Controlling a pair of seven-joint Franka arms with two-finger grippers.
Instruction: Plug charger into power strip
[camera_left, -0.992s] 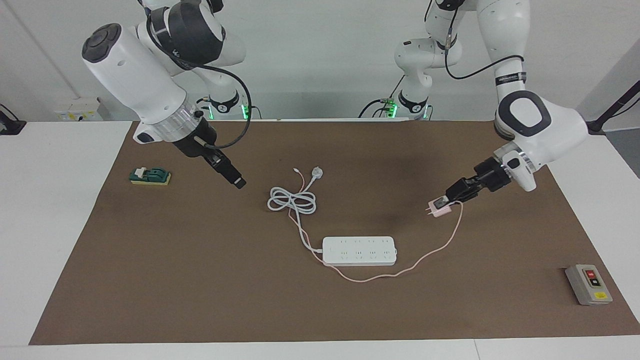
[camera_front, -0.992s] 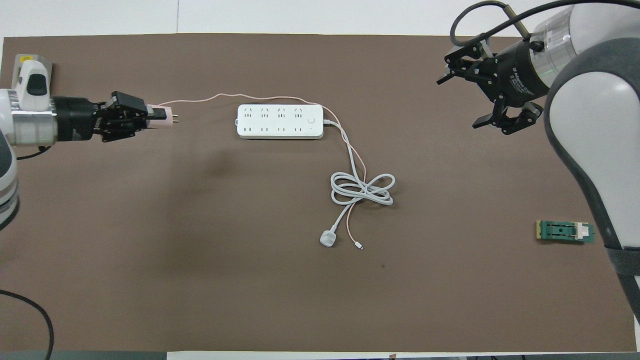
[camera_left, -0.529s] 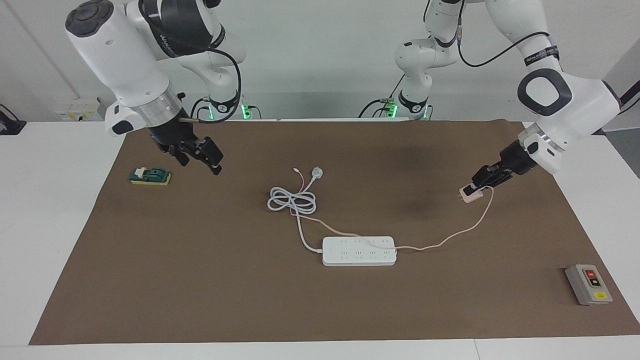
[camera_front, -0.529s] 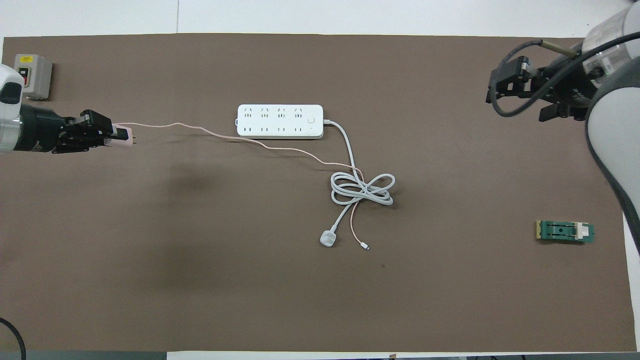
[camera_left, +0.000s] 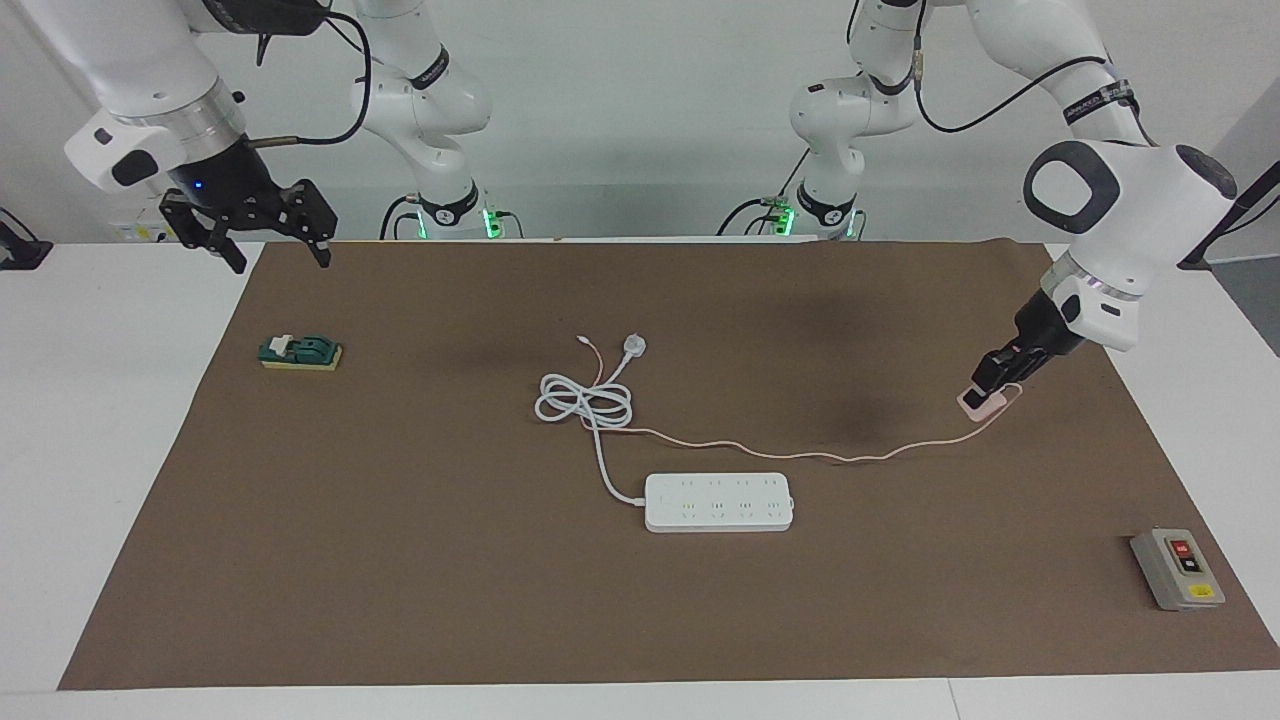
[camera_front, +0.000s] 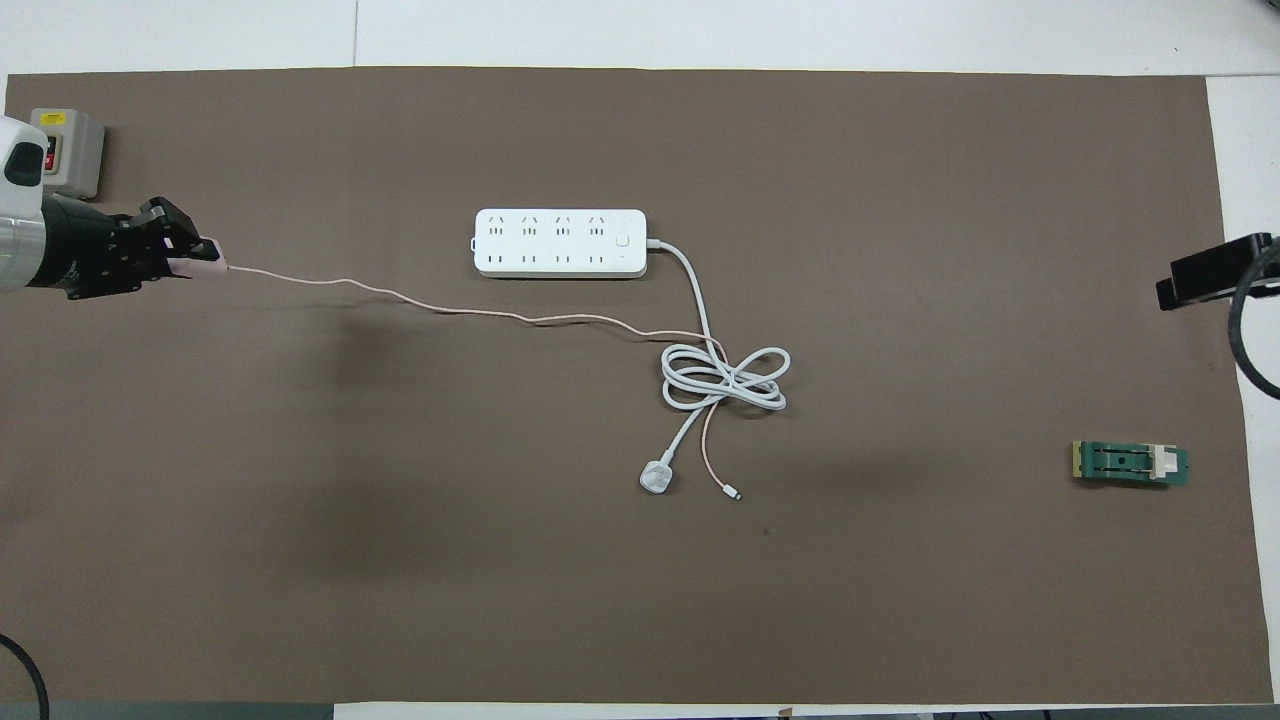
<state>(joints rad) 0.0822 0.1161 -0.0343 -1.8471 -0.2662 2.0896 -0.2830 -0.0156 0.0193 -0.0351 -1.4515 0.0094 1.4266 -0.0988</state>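
The pale pink charger is held in my left gripper, shut on it, low over the brown mat toward the left arm's end of the table. It also shows in the overhead view, at the tip of my left gripper. Its thin pink cable trails across the mat, passing the white power strip on the side nearer to the robots. The power strip lies flat, sockets up, nothing plugged into it. My right gripper is open and empty, raised over the mat's edge at the right arm's end.
The strip's thick white cord lies coiled nearer to the robots, ending in a round white plug. A green block lies toward the right arm's end. A grey button box sits at the left arm's end, farther from the robots.
My left gripper has carried the charger toward the left arm's end, dragging the pink cable over the power strip to its nearer side. My right arm has drawn back toward its own end.
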